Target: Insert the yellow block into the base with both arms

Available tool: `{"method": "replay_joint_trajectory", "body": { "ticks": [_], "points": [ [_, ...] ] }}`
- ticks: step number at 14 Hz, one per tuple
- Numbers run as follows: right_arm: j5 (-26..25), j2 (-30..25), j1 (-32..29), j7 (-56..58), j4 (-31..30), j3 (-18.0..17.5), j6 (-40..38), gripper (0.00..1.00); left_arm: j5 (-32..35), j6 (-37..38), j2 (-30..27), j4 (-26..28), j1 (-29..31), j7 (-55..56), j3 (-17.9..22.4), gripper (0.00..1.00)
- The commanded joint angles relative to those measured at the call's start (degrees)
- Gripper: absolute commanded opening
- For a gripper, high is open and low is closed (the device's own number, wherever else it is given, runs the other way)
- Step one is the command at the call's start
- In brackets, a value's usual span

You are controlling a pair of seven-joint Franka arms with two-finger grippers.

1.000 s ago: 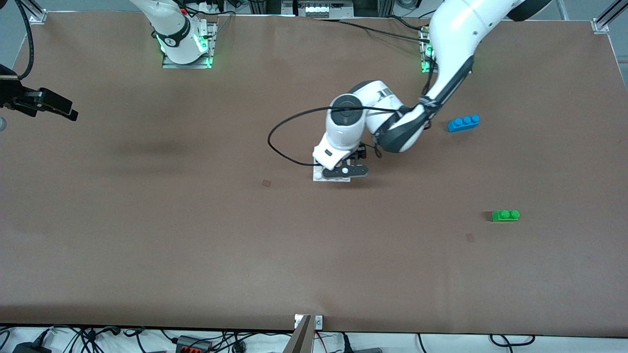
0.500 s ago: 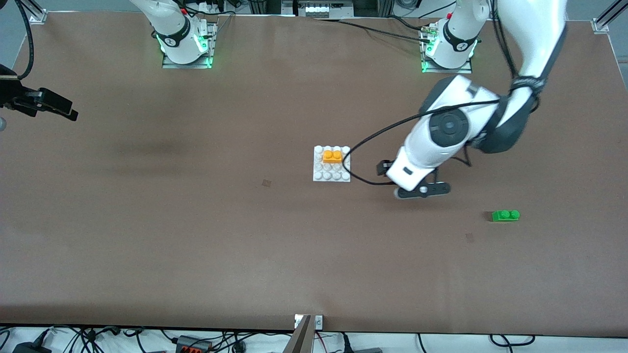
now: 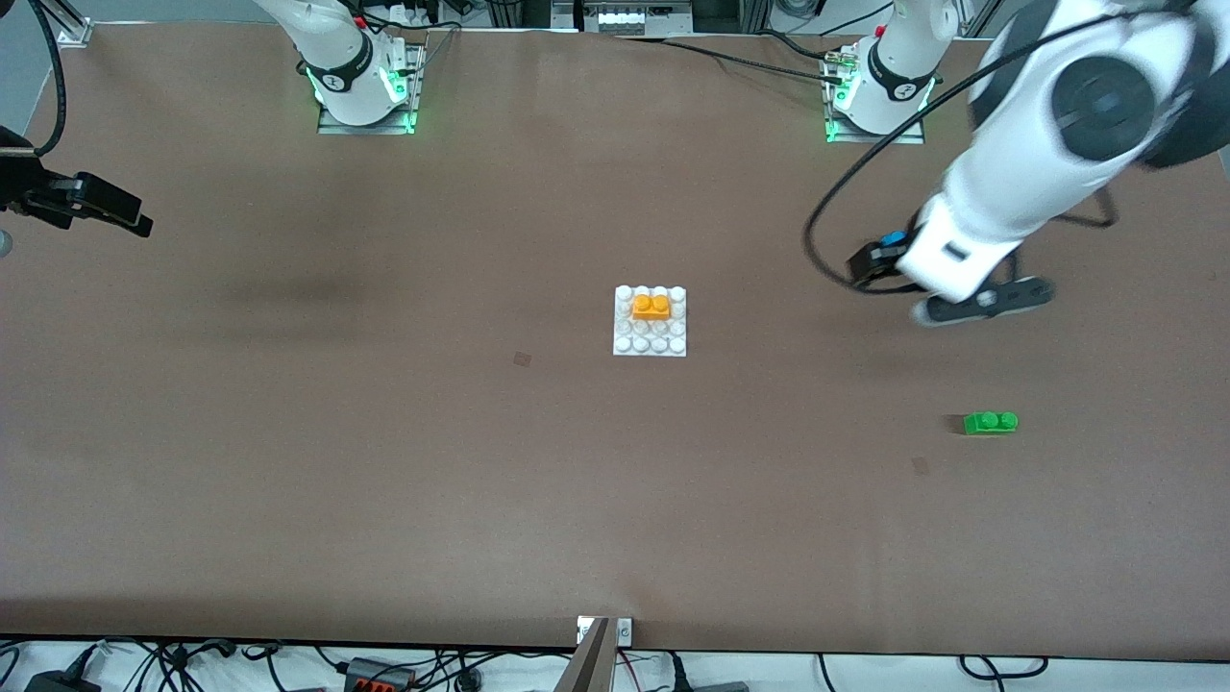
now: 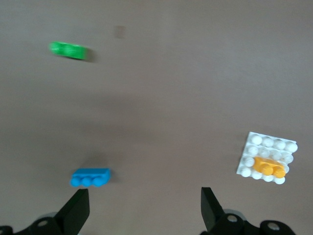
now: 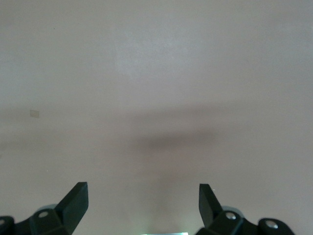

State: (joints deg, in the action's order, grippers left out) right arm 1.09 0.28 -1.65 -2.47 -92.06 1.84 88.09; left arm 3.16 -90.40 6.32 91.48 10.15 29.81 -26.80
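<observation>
The yellow block (image 3: pixel 651 307) sits pressed onto the white studded base (image 3: pixel 625 344), in the second stud row from the robots' edge, at mid-table. It also shows on the base (image 4: pixel 268 141) in the left wrist view (image 4: pixel 268 167). My left gripper (image 3: pixel 980 304) is open and empty (image 4: pixel 144 211), up in the air over the table by the blue brick, well apart from the base. My right gripper (image 5: pixel 142 205) is open and empty over bare table; its black hand (image 3: pixel 101 204) hangs at the right arm's end of the table and waits.
A blue three-stud brick (image 4: pixel 90 176) lies under the left gripper, mostly hidden by it in the front view (image 3: pixel 894 237). A green two-stud brick (image 3: pixel 990 422) lies nearer the front camera, toward the left arm's end. A black cable loops from the left wrist.
My left gripper has let go of the yellow block, leaving it on the base, and has risen and swung toward the left arm's end. The right arm has not moved.
</observation>
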Motion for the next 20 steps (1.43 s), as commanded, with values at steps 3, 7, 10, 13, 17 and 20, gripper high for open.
{"method": "replay_joint_trajectory", "body": {
  "ticks": [3, 7, 10, 13, 17, 20],
  "points": [
    [0.3, 0.3, -0.2, -0.7, 1.2, -0.2, -0.6, 1.0, -1.4, 3.6, -2.4, -0.5, -3.1, -4.0, 5.6, 1.0],
    [0.3, 0.4, -0.2, -0.7, 1.2, -0.2, -0.6, 1.0, -2.7, 5.0, -5.3, 1.1, -5.7, -6.5, 8.4, 1.0],
    [0.3, 0.4, -0.2, -0.7, 1.2, -0.2, -0.6, 1.0, -2.8, 2.2, -7.7, 4.9, -5.9, -9.1, 9.6, 1.0],
    [0.3, 0.4, -0.2, -0.7, 1.2, -0.2, -0.6, 1.0, -2.8, 1.2, -7.6, 5.1, -14.5, -16.8, 22.2, 1.0],
    [0.3, 0.4, -0.2, -0.7, 1.2, -0.3, -0.6, 1.0, -3.2, 1.1, -7.6, 5.1, -16.2, -16.9, 23.8, 1.0],
    [0.3, 0.4, -0.2, -0.7, 1.2, -0.2, -0.6, 1.0, -3.2, 3.3, -7.6, 4.3, -16.2, -18.4, 24.0, 1.0]
  ]
}}
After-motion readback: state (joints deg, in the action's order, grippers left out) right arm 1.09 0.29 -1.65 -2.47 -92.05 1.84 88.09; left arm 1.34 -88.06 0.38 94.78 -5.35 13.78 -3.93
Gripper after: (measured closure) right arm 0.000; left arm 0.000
